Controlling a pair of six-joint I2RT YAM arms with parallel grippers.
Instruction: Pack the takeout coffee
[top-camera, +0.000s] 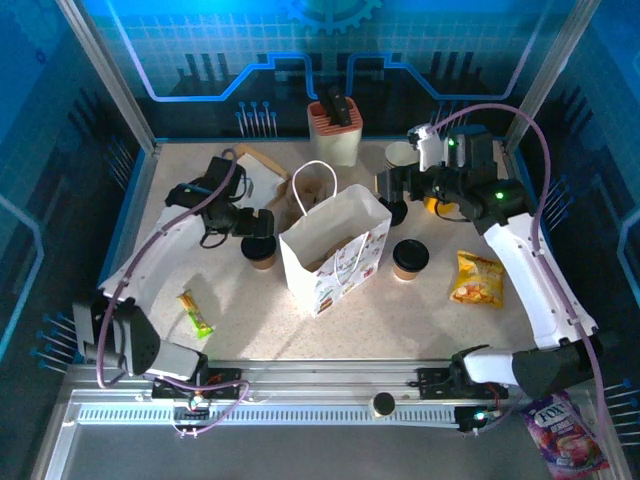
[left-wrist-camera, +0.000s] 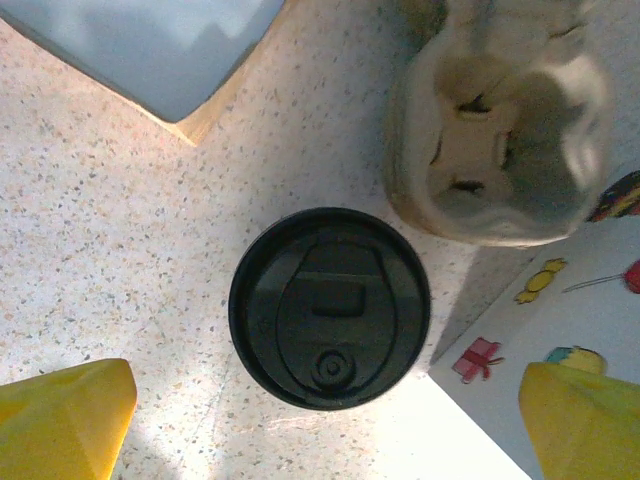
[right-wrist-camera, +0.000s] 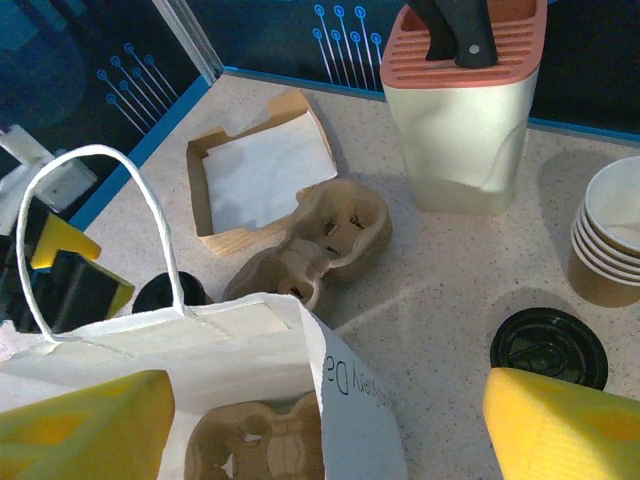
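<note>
One takeout coffee (left-wrist-camera: 330, 305), a tan cup under a black lid, stands on the table left of the white paper bag (top-camera: 335, 250). My left gripper (left-wrist-camera: 325, 425) hangs open straight above it, one yellow finger (left-wrist-camera: 65, 420) on each side, not touching it. In the top view that cup (top-camera: 262, 258) sits under the left gripper (top-camera: 258, 222). A second takeout coffee (top-camera: 410, 258) stands right of the bag. My right gripper (right-wrist-camera: 325, 435) is open to the back right of the bag's mouth, holding nothing. A pulp cup carrier (right-wrist-camera: 260, 445) lies inside the bag (right-wrist-camera: 200, 350).
Another pulp carrier (right-wrist-camera: 320, 240) lies behind the bag, beside a wooden napkin tray (right-wrist-camera: 260, 170). A knife block (right-wrist-camera: 460, 110), a stack of lidless cups (right-wrist-camera: 610, 230) and a loose black lid (right-wrist-camera: 548, 345) are at the back right. A chips bag (top-camera: 478, 278) and a snack bar (top-camera: 196, 313) lie nearer.
</note>
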